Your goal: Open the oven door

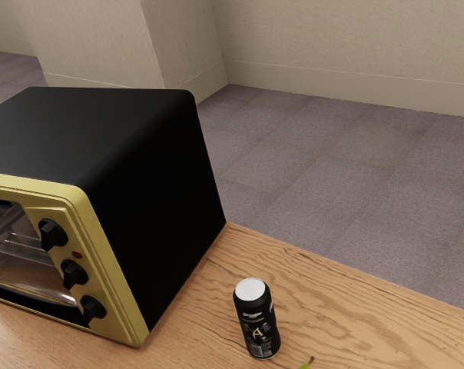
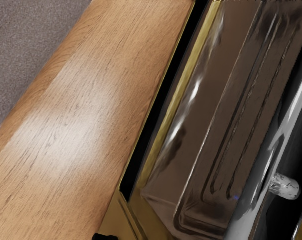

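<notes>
OK so for us this one's all about the handle bar [image 2: 247, 215] and how we line up on it. The oven door [image 2: 206, 115] is on the front of the oven [image 1: 159, 200], set in the gold frame [image 1: 90, 223] right beside the knobs [image 1: 52, 234], and it looks shut or nearly so; we can't rule out a small gap.

From our gripper, the bar lies on the oven side, up toward the upper part of the door and away from the bare tabletop [image 2: 81, 120] in front. Its long axis runs across the door's width, basically parallel to the lower edge, with a stubby bright post [image 2: 286, 187] near the knob end. So we figure the move is to shift off the lower glass toward the bar, get across it rather than along it, then pull outward and down, if it hinges at the bottom like we'd guess.

Pose-wise, our hand is in front of the oven, pitched down over the door and tabletop, and rolled so the bar cuts diagonally across the wrist view. We'd probably want a bit of wrist turn to square up, or we risk skating off the metal.

Can't tell whether our gripper is wide or narrow, sorry, or whether it's touching anything. The black can [image 1: 256, 319] sits past the knob side, well out of the way imo.
</notes>
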You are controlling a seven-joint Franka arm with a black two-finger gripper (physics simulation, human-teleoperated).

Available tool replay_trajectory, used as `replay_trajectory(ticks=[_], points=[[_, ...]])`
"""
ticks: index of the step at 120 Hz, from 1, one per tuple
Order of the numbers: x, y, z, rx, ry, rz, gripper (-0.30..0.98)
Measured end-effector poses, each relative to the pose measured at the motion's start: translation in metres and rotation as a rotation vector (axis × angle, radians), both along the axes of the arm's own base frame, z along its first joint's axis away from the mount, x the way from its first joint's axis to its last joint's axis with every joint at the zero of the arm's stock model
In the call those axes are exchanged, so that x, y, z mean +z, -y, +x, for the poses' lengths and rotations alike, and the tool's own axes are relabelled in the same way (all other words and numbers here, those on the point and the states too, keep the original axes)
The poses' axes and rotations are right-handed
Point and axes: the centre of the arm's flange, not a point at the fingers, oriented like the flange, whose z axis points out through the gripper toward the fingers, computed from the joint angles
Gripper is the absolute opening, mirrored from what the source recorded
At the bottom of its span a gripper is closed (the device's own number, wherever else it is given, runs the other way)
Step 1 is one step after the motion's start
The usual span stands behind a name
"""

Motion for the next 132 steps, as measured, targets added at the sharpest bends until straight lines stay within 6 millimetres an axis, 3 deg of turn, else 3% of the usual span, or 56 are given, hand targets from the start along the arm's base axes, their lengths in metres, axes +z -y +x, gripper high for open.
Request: replay_trajectory(ticks=[10,57,89,132], points=[[-0.003,-0.018,-0.008,-0.031,0.022,0.007,0.69],[-0.011,-0.067,-0.021,-0.137,0.022,0.075,0.69],[-0.017,-0.075,-0.011,-0.247,0.008,0.114,0.69],[-0.024,-0.084,-0.013,-0.332,0.011,0.135,0.69]])
